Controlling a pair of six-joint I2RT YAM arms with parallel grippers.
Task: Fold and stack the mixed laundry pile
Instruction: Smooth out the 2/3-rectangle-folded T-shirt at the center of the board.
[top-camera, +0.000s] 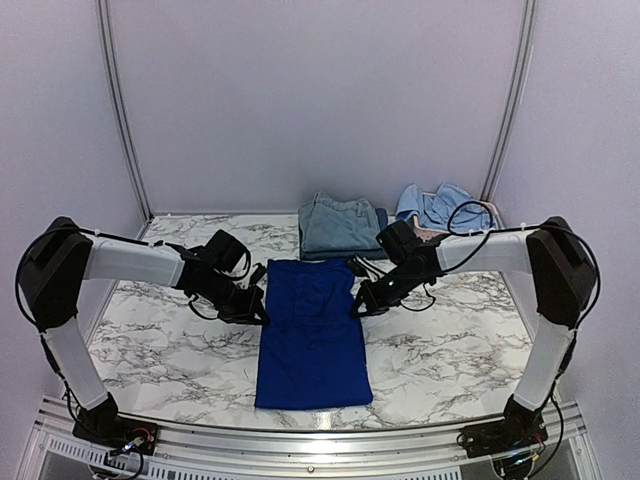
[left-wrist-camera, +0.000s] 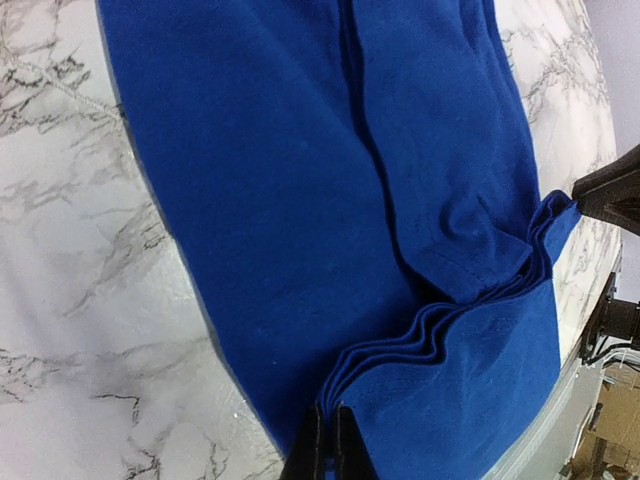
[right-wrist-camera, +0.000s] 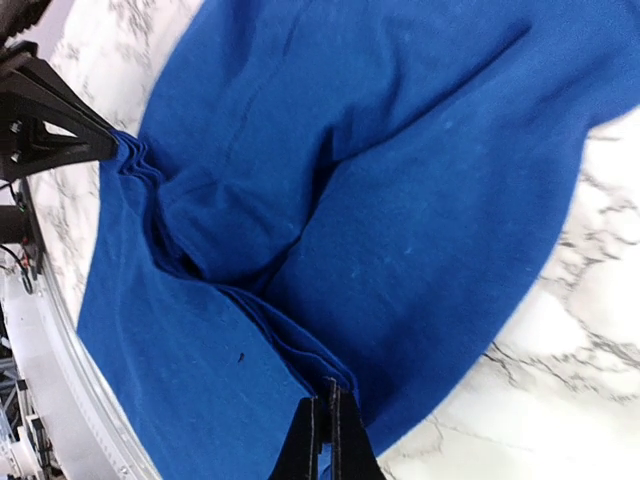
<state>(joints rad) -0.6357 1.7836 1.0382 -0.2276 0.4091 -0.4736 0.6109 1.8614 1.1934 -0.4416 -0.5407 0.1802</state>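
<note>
A royal-blue T-shirt (top-camera: 312, 340) lies folded into a long strip on the marble table (top-camera: 160, 340), running from the middle toward the near edge. My left gripper (top-camera: 262, 317) is shut on the shirt's left edge, and the left wrist view shows several fabric layers (left-wrist-camera: 280, 200) pinched between its tips (left-wrist-camera: 330, 410). My right gripper (top-camera: 356, 308) is shut on the opposite edge. Its tips (right-wrist-camera: 333, 385) clamp the bunched layers (right-wrist-camera: 400, 180). Folded faded denim (top-camera: 338, 225) rests at the back. A light-blue shirt (top-camera: 440, 207) is heaped at the back right.
The pink rim of a basket (top-camera: 488, 212) peeks out under the light-blue heap at the back right corner. White walls close in the table behind and at both sides. A metal rail (top-camera: 320, 440) runs along the near edge.
</note>
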